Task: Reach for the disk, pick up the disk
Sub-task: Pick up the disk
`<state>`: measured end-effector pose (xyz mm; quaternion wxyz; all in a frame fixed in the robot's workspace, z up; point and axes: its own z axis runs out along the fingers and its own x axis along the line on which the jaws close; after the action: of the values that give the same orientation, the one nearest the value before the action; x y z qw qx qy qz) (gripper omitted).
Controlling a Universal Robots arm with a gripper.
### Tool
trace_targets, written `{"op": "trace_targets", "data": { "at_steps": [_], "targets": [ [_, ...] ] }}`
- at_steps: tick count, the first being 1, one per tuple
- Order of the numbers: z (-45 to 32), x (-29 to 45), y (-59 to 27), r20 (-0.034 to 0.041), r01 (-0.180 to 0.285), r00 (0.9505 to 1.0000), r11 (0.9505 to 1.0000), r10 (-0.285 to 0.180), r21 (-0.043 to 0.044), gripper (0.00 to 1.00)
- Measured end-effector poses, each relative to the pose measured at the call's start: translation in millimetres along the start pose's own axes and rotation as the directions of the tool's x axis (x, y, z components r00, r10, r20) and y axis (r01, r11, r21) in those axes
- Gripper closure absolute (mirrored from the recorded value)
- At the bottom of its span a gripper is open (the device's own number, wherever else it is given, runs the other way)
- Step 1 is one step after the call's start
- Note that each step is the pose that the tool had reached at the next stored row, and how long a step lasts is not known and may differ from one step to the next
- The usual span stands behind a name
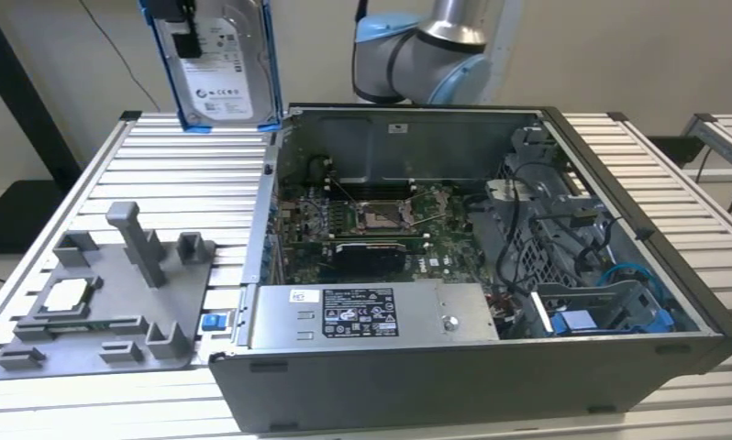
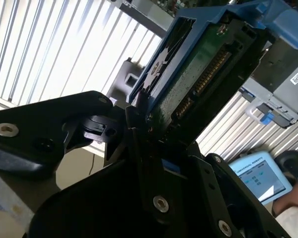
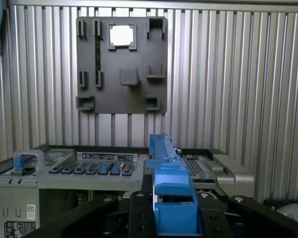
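In the exterior view the disk (image 1: 226, 69) hangs upright in the air above the table's far edge, left of the open computer case. It is a silver drive with a white label and a blue bracket along its edges. My gripper (image 1: 174, 23) is shut on its upper part. The second wrist view shows the disk's green circuit side (image 2: 198, 74) and blue frame clamped between the black fingers (image 2: 134, 124). In the first wrist view the blue bracket edge (image 3: 164, 163) stands between the gripper's black fingers.
The open computer case (image 1: 659, 275) takes up the exterior view's right, with a grey labelled box (image 1: 366, 316) at its front. A grey fixture plate (image 1: 158, 302) holding a small square chip (image 1: 70, 295) lies on the slatted table (image 1: 183, 183). The arm (image 1: 421, 55) reaches over the case's back.
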<state>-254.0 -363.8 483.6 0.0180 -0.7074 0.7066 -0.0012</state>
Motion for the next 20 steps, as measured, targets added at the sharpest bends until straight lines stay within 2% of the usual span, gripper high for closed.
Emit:
{"op": "trace_targets", "data": {
  "at_steps": [20],
  "targets": [
    [2.5,0.1,-91.0,0.0000,0.000,1.0000,1.0000,0.000,-0.0046,1.00]
  ]
}}
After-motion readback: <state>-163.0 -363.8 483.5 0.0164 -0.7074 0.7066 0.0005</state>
